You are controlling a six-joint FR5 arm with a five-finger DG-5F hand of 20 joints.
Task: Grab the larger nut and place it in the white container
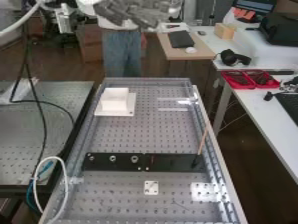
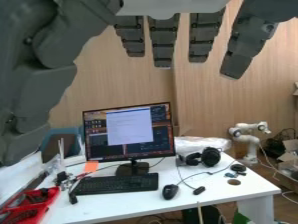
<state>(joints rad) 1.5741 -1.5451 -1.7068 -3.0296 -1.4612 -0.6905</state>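
Because the larger nut stands well beyond the white container from the hand, the hand probably has to pass the container to fetch it. The fingers hang straight and spread, clasping nothing, which would suit a wait before the reach. The nut sits on the flat black bar between the smaller nut and the bearing, likely spaced so that each can be picked singly. The high view's upper edge cuts off part of the hand; the container's inside is hard to make out, and the smaller nut is faint against the bar.
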